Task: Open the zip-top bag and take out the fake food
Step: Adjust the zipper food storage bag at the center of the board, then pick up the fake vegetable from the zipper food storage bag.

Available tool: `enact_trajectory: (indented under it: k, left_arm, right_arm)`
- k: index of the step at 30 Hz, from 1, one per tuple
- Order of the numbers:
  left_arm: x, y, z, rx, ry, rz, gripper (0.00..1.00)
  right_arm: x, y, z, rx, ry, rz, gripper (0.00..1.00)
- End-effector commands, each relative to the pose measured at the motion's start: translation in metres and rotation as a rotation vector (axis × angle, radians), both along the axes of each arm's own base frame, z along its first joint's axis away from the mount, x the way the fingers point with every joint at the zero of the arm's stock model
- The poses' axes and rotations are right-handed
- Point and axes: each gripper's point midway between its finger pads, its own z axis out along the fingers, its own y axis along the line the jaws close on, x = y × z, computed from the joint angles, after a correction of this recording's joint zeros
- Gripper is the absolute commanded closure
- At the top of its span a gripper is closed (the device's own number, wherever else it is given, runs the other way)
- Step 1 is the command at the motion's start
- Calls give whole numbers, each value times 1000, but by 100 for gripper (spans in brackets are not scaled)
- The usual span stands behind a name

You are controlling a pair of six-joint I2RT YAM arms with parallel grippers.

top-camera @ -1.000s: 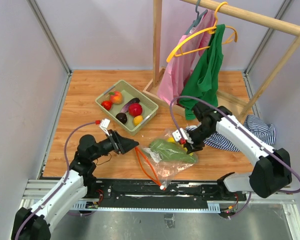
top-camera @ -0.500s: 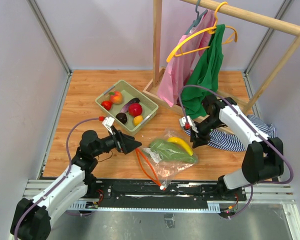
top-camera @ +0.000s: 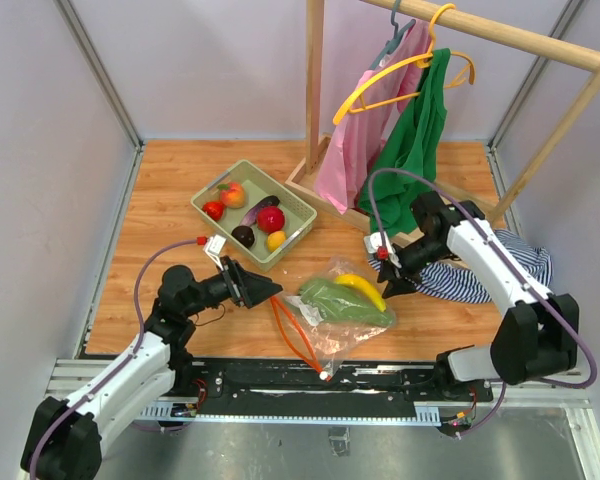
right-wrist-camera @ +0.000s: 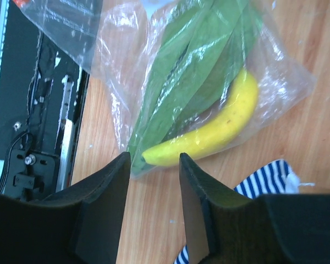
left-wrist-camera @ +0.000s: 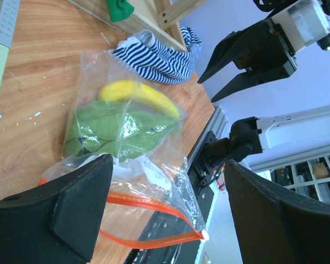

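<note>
Hovering my left gripper (top-camera: 268,288) wide open with nothing between its fingers, I am facing the zip-top bag (top-camera: 330,340). The bag is lying just ahead of those fingertips and below my right gripper (right-wrist-camera: 154,159), whose fingers are standing slightly apart and gripping nothing either.

Nothing is pinning the bag, so I am judging that a pull on the fake food could drag the whole bag along instead of emptying it. Coming down from the right, I am risking a pinch on the banana (right-wrist-camera: 209,132) through the film rather than through the mouth. The orange-red zip strip (left-wrist-camera: 148,201) is looping below my left fingers, close to the table's near edge (one end is already sticking out over it).

I am counting:
- one bag
- two pieces inside it: the banana and a green leafy piece (right-wrist-camera: 181,82)
- one pale green basket (top-camera: 212,183), beyond my left gripper
- what I am taking to be six pieces in that basket
- one striped cloth (top-camera: 460,285), beside my right gripper
</note>
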Motion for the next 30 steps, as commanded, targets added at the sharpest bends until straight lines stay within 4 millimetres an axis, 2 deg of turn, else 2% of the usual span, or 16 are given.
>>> enact_trajectory:
  k: [1,6,11,17,22,26,30]
  left_arm:
    - [-6,0,7,-62,45,5,18]
    - [-2,9,-2,-36,99,84,26]
    - [-4,13,-5,-27,117,110,36]
    - [-10,17,-23,54,191,143,50]
    - [-23,13,-33,103,237,110,61]
    - [-39,0,-36,111,264,52,62]
    - [-52,-16,-50,156,301,11,62]
  right_arm:
    - [-4,14,23,140,-53,-5,55]
    - [-10,29,43,264,-108,9,43]
    - [-12,42,47,258,-157,7,36]
    - [0,58,33,170,-220,-2,29]
    - [0,66,7,140,-211,28,27]
    - [-3,67,-17,85,-248,68,23]
    - [-4,67,-38,13,-234,80,22]
